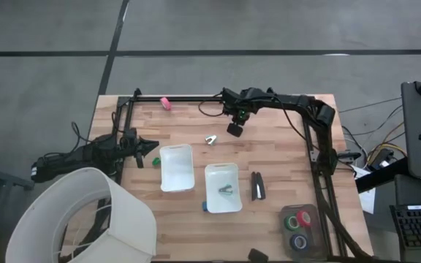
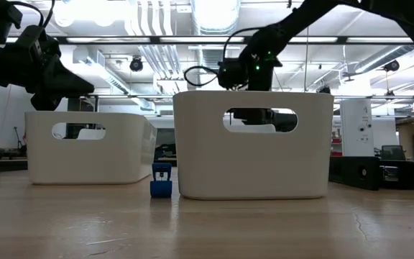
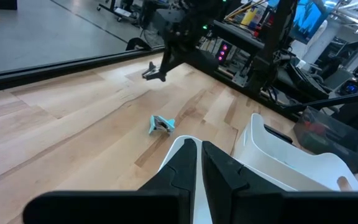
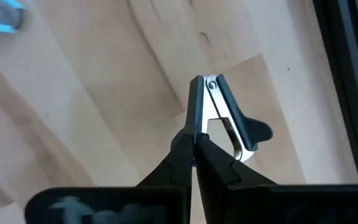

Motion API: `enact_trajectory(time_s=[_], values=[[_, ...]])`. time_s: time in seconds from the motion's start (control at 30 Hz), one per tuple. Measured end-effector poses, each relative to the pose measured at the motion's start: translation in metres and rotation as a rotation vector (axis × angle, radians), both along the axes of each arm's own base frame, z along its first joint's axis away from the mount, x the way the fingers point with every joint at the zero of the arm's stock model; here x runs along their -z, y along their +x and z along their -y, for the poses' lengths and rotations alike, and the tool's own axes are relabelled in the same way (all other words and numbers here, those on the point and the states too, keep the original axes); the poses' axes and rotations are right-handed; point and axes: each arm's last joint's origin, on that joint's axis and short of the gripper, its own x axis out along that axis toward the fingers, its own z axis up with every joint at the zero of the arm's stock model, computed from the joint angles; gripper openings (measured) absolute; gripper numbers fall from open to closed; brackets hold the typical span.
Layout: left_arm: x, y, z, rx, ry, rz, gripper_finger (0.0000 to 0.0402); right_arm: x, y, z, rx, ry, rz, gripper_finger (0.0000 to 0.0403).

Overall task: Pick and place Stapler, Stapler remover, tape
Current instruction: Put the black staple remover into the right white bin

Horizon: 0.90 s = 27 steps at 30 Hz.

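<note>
My right gripper [image 1: 234, 123] hangs over the table's far middle, shut on a black staple remover [image 4: 225, 115] with metal jaws. A light-blue staple remover [image 1: 211, 139] lies on the wood just nearer; it also shows in the left wrist view [image 3: 161, 124]. The black stapler [image 1: 258, 185] lies flat to the right of the right white tray [image 1: 234, 205]. Red, green and blue tape rolls [image 1: 300, 226] sit in a clear box near the right corner. My left gripper [image 1: 150, 146] waits shut beside the left tray [image 1: 176, 166], touching nothing. My right gripper pinches the black staple remover between its two fingers [image 4: 185, 152], on one of its arms [image 4: 199, 118]. The hinge end [image 4: 211, 81] points away past the fingertips and a black wing [image 4: 257, 132] sticks out sideways. The remover is lifted clear of the table.
The right tray holds a small greenish tool [image 1: 226, 190]. A blue staple remover [image 2: 161, 180] stands on the table at that tray's near left corner. A green bit [image 1: 155, 160] lies by the left tray, a pink item [image 1: 165, 103] at the far edge. A white lampshade [image 1: 86, 219] covers the near left corner.
</note>
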Motion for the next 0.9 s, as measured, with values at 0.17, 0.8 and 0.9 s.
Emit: enact_trajectory(time_s=[0.17, 0.8, 0.9], values=[[0.000, 0.000, 0.000, 0.000, 0.000, 0.000, 0.0028, -0.019, 0.004, -0.031, -0.050, 0.004, 0.005, 0.0008], [0.000, 0.000, 0.000, 0.000, 0.000, 0.001, 0.0028, -0.083, 0.012, -0.250, -0.394, -0.020, 0.288, 0.0008], [0.000, 0.000, 0.000, 0.000, 0.000, 0.000, 0.0028, -0.079, 0.010, -0.279, -0.426, -0.015, 0.310, 0.0008]])
